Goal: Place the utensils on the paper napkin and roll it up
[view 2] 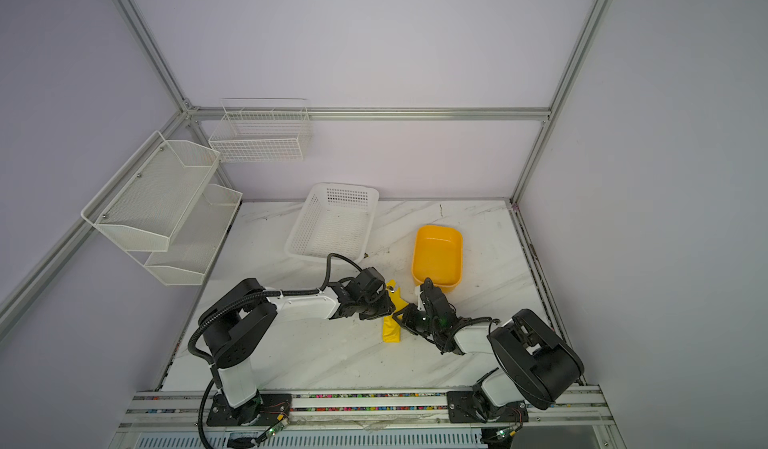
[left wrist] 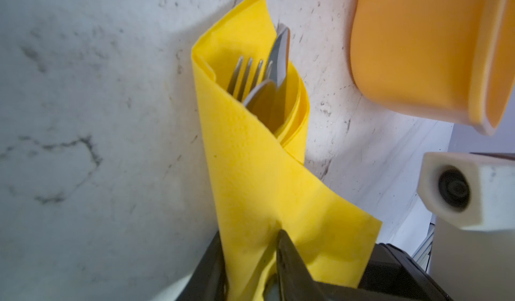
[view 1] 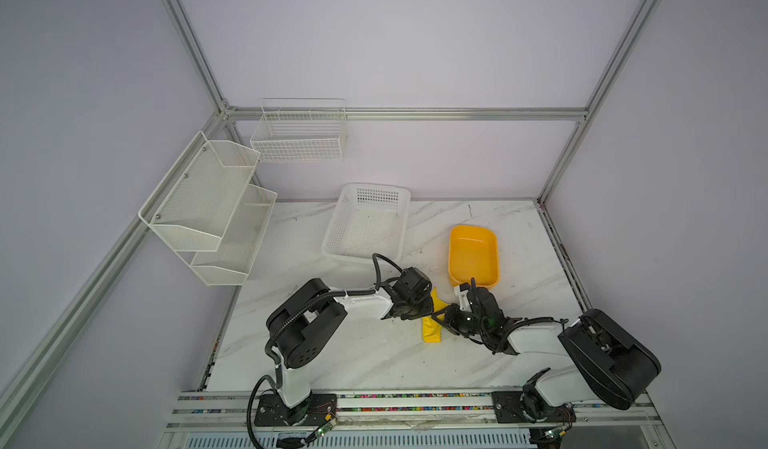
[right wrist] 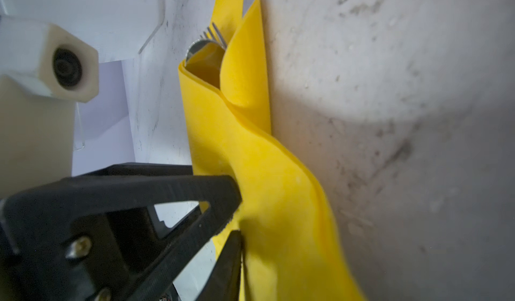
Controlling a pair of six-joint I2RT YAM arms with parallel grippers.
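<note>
The paper napkin (view 1: 432, 331) (view 2: 391, 334) lies on the marble table, rolled into a yellow tube between my two grippers. The utensils stick out of its open end: a fork (left wrist: 248, 71), a spoon (left wrist: 262, 96) and a knife blade (left wrist: 280, 54); the fork (right wrist: 215, 34) also shows in the right wrist view. My left gripper (view 1: 419, 313) (left wrist: 248, 257) is opening around the roll from the left. From the right, my right gripper (view 1: 443, 316) (right wrist: 250, 257) is closing on the napkin's (right wrist: 250, 146) loose outer flap. One of its fingers (right wrist: 236, 260) presses on the paper; the right wrist view shows the other too.
An orange-yellow plastic tub (view 1: 473, 256) stands just behind the right gripper. A white perforated basket (view 1: 365, 222) sits at the back middle. White mesh shelves (view 1: 208, 206) and a wire basket (view 1: 299, 135) hang on the left and back walls.
</note>
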